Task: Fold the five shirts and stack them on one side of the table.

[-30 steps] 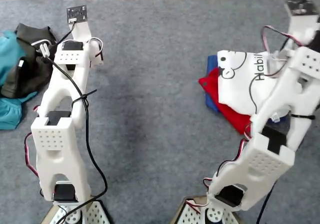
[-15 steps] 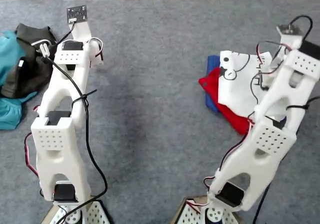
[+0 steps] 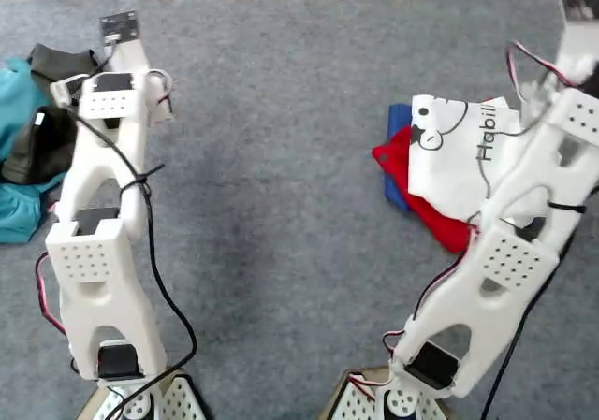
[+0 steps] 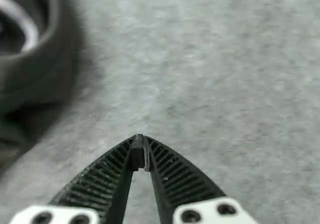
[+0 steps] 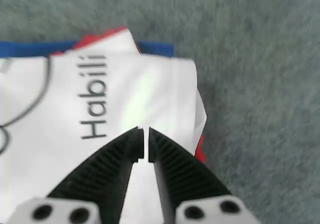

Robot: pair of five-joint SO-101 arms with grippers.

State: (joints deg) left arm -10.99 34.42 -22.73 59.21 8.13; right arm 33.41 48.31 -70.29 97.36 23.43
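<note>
The left gripper (image 4: 140, 154) hung over the grey felt-covered table (image 3: 281, 139) with its jaws pressed together on nothing. It was just beside a crumpled black shirt (image 3: 47, 144) heaped on a teal shirt (image 3: 14, 93) at the table's left edge. The right gripper (image 5: 143, 145), likewise closed and empty, hovered over a folded white printed shirt (image 3: 454, 163), which topped a red shirt (image 3: 440, 222) and a blue shirt (image 3: 397, 158) on the right side.

The high view looks down over the whole table (image 3: 281, 111). Wrist views face down, close — the right's shares the white shirt (image 3: 449, 172).
</note>
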